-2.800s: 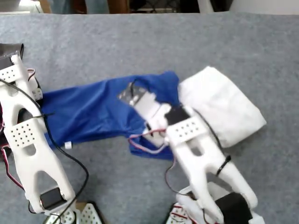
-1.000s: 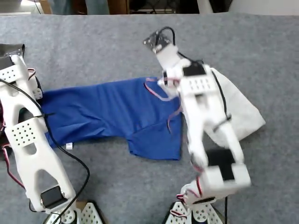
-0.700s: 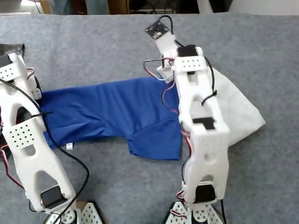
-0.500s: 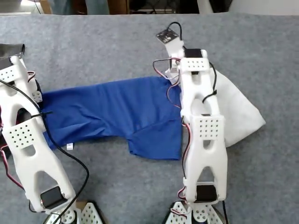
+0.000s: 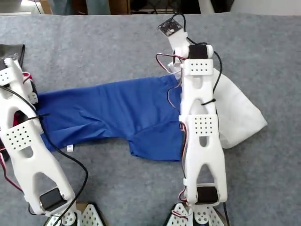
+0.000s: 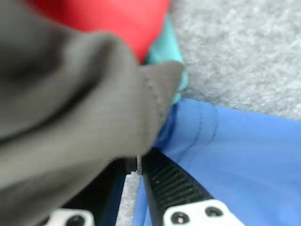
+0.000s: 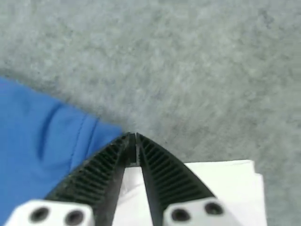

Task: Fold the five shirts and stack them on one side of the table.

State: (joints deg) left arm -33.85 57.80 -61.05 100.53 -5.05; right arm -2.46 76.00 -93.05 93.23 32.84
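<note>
Overhead look at a grey felt table (image 5: 263,47) w/ two white robot arms side by side. A blue shirt (image 5: 113,113) lies spread flat across the middle, long side running left to right, w/ one flap reaching toward the arms' bases next to the right arm (image 5: 200,122). A white shirt (image 5: 237,110), folded into a bundle, sits at the blue one's right end, touching it; the right arm stretches out over the line where they meet. Right gripper (image 7: 131,137): jaws pressed fully together, tips down at the table, right at the blue shirt's far corner & the white shirt's edge. The left arm (image 5: 21,136) stands at the blue shirt's left end. Left gripper (image 6: 138,167): jaws closed, pinching the blue shirt's edge, w/ blue fabric showing btwn the fingers. Just beside it is a heap of other clothes: a dark grey shirt (image 6: 70,94) on top, partly covering the jaws, w/ a red cloth (image 6: 108,19) & a teal cloth (image 6: 164,47) under it.
</note>
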